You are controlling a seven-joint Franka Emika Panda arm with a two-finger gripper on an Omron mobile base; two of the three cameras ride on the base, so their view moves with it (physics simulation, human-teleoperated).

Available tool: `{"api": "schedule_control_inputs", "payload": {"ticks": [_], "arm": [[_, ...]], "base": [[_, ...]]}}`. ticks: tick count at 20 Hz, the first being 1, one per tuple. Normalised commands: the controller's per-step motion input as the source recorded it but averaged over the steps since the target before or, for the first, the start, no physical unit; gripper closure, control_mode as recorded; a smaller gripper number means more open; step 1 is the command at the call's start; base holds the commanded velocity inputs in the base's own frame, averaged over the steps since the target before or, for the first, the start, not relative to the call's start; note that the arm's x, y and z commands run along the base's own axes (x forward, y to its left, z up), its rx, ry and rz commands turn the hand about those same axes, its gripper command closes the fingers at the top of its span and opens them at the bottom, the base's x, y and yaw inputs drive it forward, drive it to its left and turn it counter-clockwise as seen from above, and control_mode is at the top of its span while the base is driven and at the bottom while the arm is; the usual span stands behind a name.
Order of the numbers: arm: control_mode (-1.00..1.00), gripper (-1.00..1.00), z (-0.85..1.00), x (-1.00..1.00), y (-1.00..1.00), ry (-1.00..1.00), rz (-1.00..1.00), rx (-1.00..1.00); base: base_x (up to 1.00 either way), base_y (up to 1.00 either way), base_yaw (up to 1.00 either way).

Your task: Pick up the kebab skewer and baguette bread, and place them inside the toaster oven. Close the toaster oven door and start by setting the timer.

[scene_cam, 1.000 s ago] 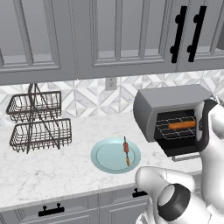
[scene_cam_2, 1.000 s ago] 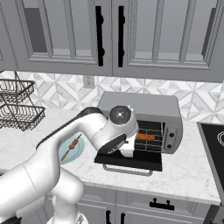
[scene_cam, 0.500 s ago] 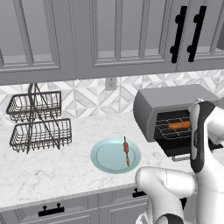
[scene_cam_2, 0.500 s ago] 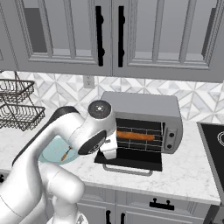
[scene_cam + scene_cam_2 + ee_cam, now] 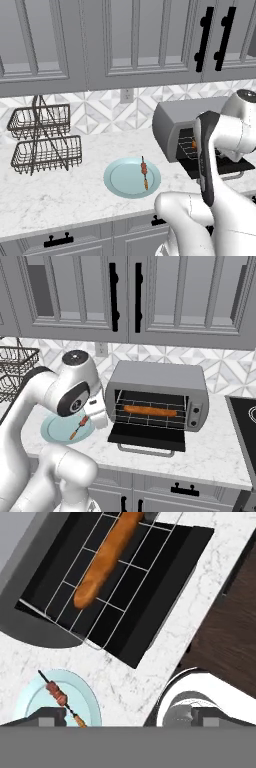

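Here, in the left base view, the kebab skewer (image 5: 144,173) lies on the pale blue plate (image 5: 125,181). From the right, the baguette bread (image 5: 150,410) rests on the toaster oven (image 5: 160,381) rack, the toaster oven door (image 5: 148,435) down. In the hand view, the gripper (image 5: 127,717) is spread wide and empty.

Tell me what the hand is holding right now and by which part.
Nothing. The hand is open and empty; the baguette lies on the oven rack, and the skewer lies on the plate.
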Motion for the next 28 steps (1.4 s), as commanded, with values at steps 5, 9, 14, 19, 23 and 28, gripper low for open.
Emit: {"api": "schedule_control_inputs", "payload": {"ticks": [5,9,14,19,23,28], "arm": [[-1.0,-1.0,0.0,-0.11,0.54,0.17,0.09,-0.12],[-1.0,-1.0,0.0,-0.1,0.53,0.17,0.09,-0.12],[-1.0,-1.0,0.0,-0.08,0.51,0.17,0.09,-0.12],[-1.0,-1.0,0.0,-0.02,0.34,0.15,0.08,-0.11],[-1.0,-1.0,0.0,0.0,0.07,0.12,0.09,-0.1],[-1.0,-1.0,-0.2,0.02,-0.06,0.03,0.21,0.05]], "base": [[0.0,0.0,0.0],[0.0,0.0,0.0],[0.0,0.0,0.0],[0.0,0.0,0.0],[0.0,0.0,0.0],[0.0,0.0,0.0]]}}
